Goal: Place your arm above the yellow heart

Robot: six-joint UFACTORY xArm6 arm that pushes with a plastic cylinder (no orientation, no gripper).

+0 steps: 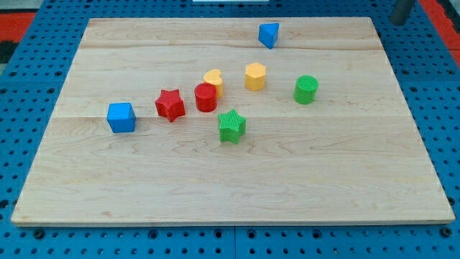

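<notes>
The yellow heart sits near the middle of the wooden board, touching the red cylinder just below it. A yellow hexagon stands to its right. My tip shows at the view's top right corner, just off the board's far right edge. It is far to the right of and above the yellow heart and touches no block.
A red star and a blue cube lie left of the red cylinder. A green star is below the cluster, a green cylinder to the right, and a blue triangular block near the top edge.
</notes>
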